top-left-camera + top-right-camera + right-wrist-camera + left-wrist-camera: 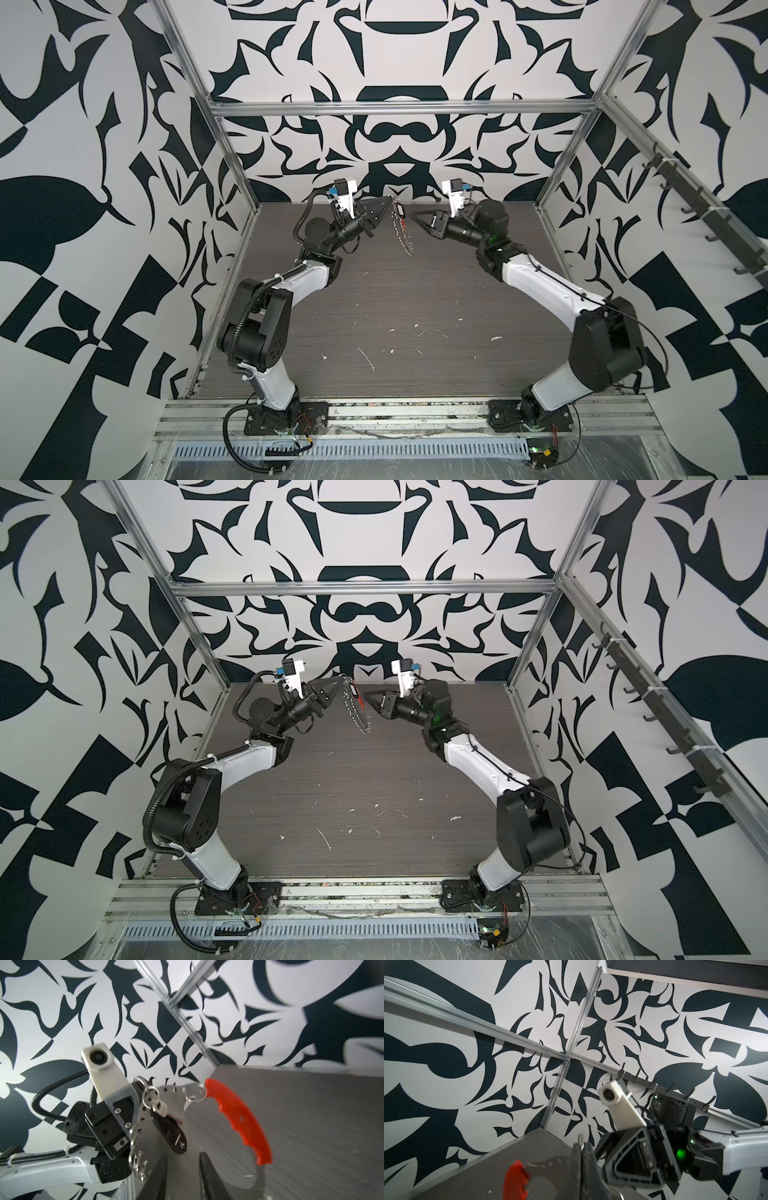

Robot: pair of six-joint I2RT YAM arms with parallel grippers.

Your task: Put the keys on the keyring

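Observation:
My left gripper is shut on the metal edge of the keyring and holds it up in the air over the far part of the table. The silvery loop hangs down from the fingertips, with its curved red section on the side away from them. The keys, one black oblong fob, dangle from small silver rings at the keyring's held edge. My right gripper is open just short of the fob's lower end, with nothing between its fingers. Both top views show the fob between the two grippers.
The dark wood-grain table lies below with small white scuffs. An aluminium frame post stands at the far left corner, and a rail of black hooks runs along the right wall.

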